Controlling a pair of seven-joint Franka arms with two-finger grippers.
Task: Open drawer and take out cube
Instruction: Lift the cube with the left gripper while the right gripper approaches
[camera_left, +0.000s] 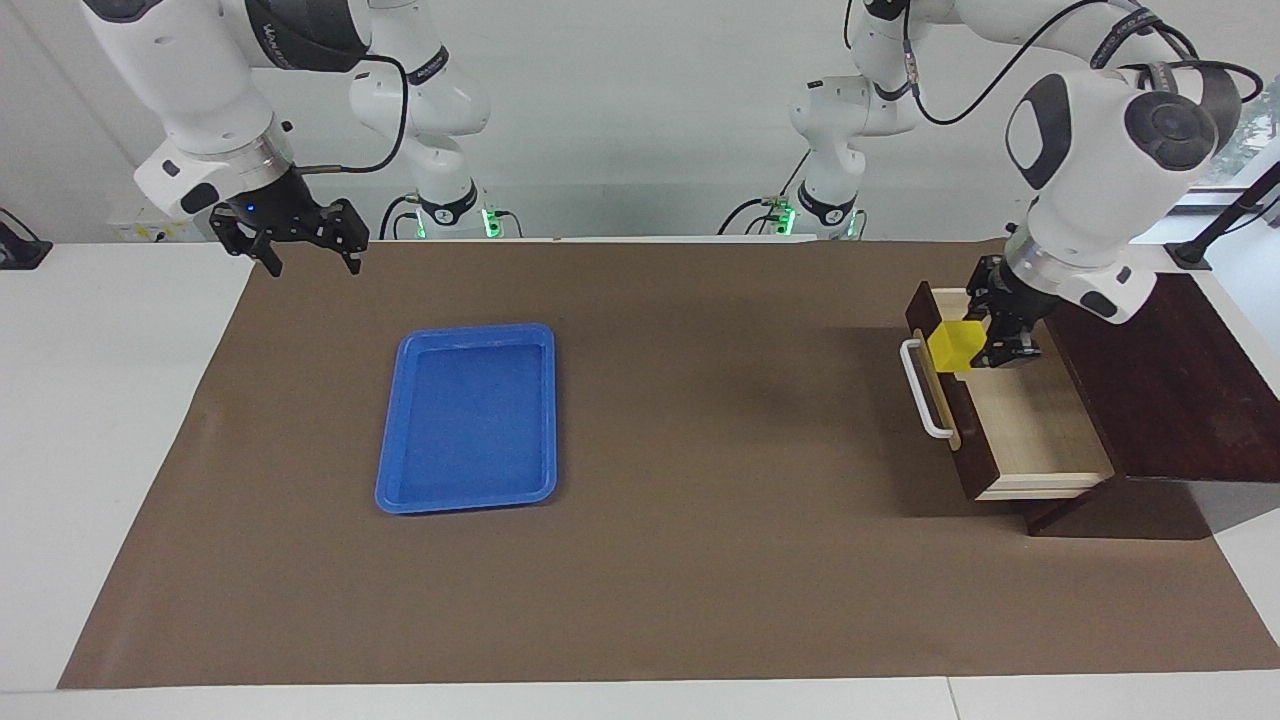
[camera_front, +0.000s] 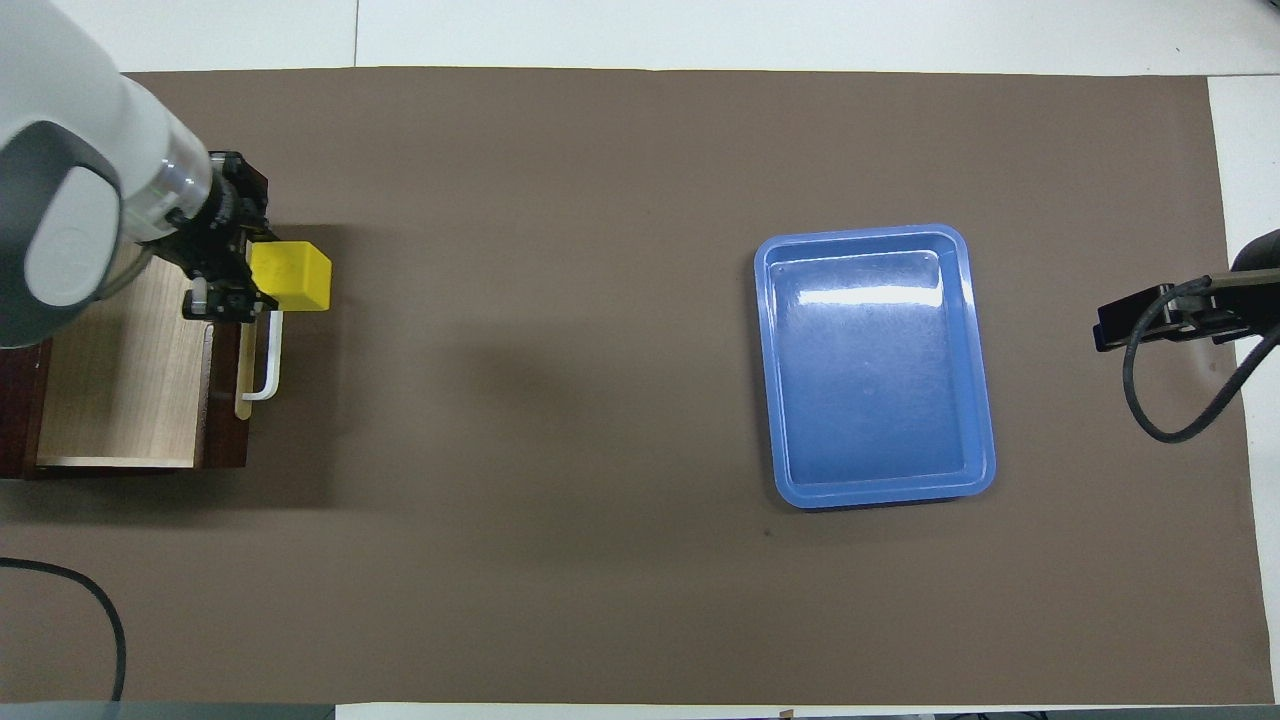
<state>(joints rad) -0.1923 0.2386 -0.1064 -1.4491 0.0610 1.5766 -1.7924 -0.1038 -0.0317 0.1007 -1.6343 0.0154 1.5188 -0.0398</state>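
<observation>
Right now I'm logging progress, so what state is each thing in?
drawer: pulled open, nothing inside.
cube: lifted, held over the drawer's front.
left gripper: shut on the cube.
right gripper: open, waiting above the table's edge.
tray: holds nothing.

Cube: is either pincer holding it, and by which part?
Yes. The left pincer grips the cube by its sides, above the open drawer. The right pincer holds nothing.

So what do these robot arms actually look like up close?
Both arms are glossy white, built of rounded segments with dark grey joint caps. Black cables loop along them, and green lights glow at their bases. The left end effector and the right end effector are black, each with two short fingers.
</observation>
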